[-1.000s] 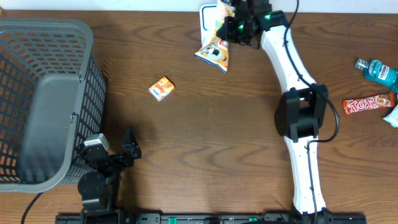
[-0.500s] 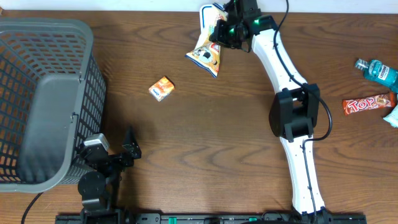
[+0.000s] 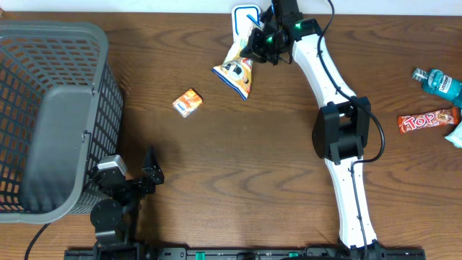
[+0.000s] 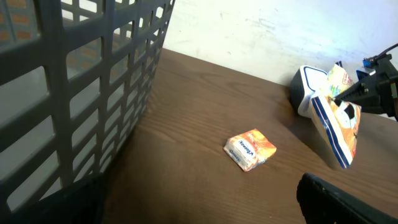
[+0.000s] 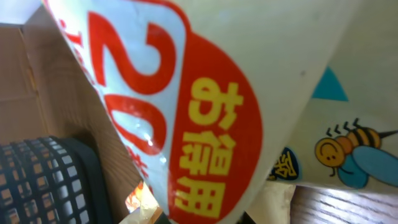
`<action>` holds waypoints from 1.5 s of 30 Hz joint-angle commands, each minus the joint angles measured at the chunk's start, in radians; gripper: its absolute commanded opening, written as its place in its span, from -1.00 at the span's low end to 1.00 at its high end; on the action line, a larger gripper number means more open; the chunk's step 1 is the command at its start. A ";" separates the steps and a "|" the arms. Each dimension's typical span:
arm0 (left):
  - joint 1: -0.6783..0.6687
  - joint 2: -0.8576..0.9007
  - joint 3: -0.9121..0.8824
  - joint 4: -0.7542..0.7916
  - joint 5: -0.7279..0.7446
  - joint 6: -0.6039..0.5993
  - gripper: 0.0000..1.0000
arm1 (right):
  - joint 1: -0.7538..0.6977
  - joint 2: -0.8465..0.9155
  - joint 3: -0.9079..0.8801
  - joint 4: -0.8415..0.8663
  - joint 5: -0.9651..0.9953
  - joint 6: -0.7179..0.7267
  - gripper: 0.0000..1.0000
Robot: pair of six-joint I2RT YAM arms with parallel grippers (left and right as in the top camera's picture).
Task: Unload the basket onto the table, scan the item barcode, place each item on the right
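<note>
Claws come first. The right claw (image 3: 261, 42) is clenched on the top end of the snack bag (image 3: 234, 66), and the bag hangs down from it. A second ago the bag was farther from the orange packet (image 3: 188, 102). Now it has swung nearer, though the two are well apart. The bag also tips more, with its low end pointing toward the packet. I cannot tell if that low corner touches the counter (image 3: 238, 180).

In the right wrist view the bag fills almost everything, with a red circle, yellow writing and a little bee. No barcode lines show there, but a white scanner stands right behind the bag. I think the arm already has the bag at the scanner, but I cannot tell if the scan is done yet.

The left claw (image 3: 133, 175) is spread wide and holds nothing. It sits on the robot's side of the packet, next to the basket (image 3: 72, 32), and has not moved.

The basket stands to the left of the packet. I can see nothing inside it. A blue bottle (image 3: 439, 81) and a red candy bar (image 3: 426, 122) lie far off on the packet's other side.
</note>
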 commanded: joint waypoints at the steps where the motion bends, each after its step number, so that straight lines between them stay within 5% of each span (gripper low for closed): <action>1: -0.002 -0.002 -0.024 -0.010 -0.005 0.002 0.96 | -0.003 -0.009 0.035 -0.027 -0.083 -0.116 -0.98; 9: -0.002 -0.002 -0.024 -0.010 -0.005 0.002 0.96 | -0.055 -0.151 0.036 -0.375 -0.082 -0.417 -0.98; 15: -0.002 -0.002 -0.024 -0.010 -0.005 0.002 0.96 | -0.212 -0.182 0.033 -0.580 0.201 -0.499 -0.98; 19: -0.002 -0.002 -0.024 -0.010 -0.005 0.002 0.96 | -0.320 -0.182 -0.002 -0.533 0.370 -0.497 -0.98; 31: -0.002 -0.002 -0.024 -0.010 -0.005 0.002 0.95 | -0.618 -0.182 -0.302 -0.159 0.388 -0.385 -0.98; 40: -0.002 -0.002 -0.024 -0.010 -0.005 0.002 0.96 | -0.796 -0.191 -0.205 -0.225 0.428 -0.365 -0.96; 41: -0.002 -0.002 -0.024 -0.010 -0.005 0.002 0.96 | -0.809 -0.196 -0.180 -0.243 0.415 -0.365 -0.78; 42: -0.002 -0.002 -0.024 -0.010 -0.005 0.002 0.96 | -0.822 -0.201 -0.154 -0.259 0.394 -0.366 -0.05; 43: -0.002 -0.002 -0.024 -0.010 -0.005 0.002 0.96 | -0.832 -0.208 -0.126 -0.280 0.365 -0.366 0.99; 45: -0.002 -0.002 -0.024 -0.010 -0.005 0.002 0.96 | -0.848 -0.229 -0.070 -0.325 0.286 -0.366 0.99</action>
